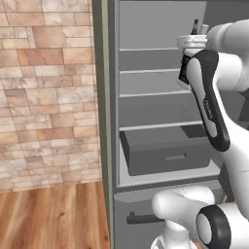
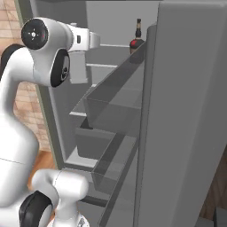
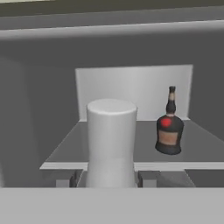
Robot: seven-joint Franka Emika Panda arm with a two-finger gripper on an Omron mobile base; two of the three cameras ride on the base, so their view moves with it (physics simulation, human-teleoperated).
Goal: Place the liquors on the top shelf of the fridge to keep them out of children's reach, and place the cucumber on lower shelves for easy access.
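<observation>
Fridge (image 1: 104, 121) door open, arm reaching in at top shelf (image 3: 144, 151) level. Hand view, left to right: tall white cylinder (image 3: 111, 140) upright, jaws pinching its base, at shelf's front edge; squat red-brown bottle (image 3: 169, 127) upright on top shelf, well apart to right. Grey drawer (image 1: 168, 153) sits low in fridge.

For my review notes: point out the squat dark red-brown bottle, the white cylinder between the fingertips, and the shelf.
Squat dark red-brown bottle (image 3: 169, 136), hand view, belly.
White cylinder (image 3: 111, 140), hand view, side wall.
Grey shelf (image 3: 144, 151), hand view, bare surface.
</observation>
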